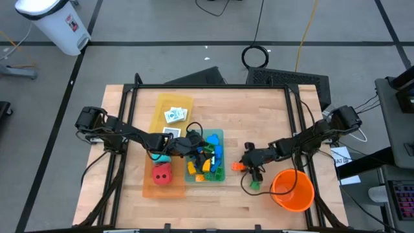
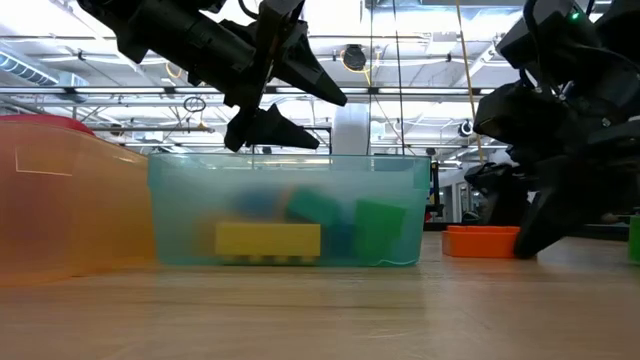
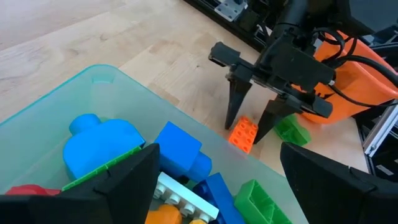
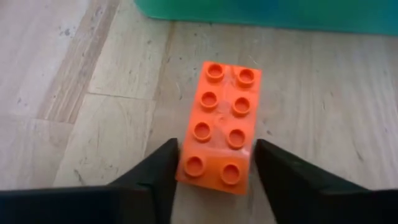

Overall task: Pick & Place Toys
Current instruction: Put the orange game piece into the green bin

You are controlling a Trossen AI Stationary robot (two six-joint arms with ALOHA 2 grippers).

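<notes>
An orange two-by-four brick (image 4: 222,124) lies flat, studs up, on the wooden table just right of the teal tray (image 1: 220,134). My right gripper (image 4: 216,163) is closing on it. The teal tray holds several blue, green, yellow and orange bricks (image 3: 180,149). My left gripper (image 1: 194,139) hangs open above them with nothing between its fingers. A green brick (image 1: 254,186) lies on the table beside the orange bucket (image 1: 292,189). My right gripper is about to pinch the orange brick's two long sides (image 4: 186,167) between its two fingers (image 3: 235,106), at the end of the brick nearest the gripper. The fingers slant down from the table's right side and lie across the brick. The brick rests flat on the table.
A yellow tray (image 1: 169,103) with white picture cards stands at the back. An orange tray (image 1: 150,188) with a red dotted die (image 1: 162,173) stands left of the teal tray. Bare wood lies along the near edge.
</notes>
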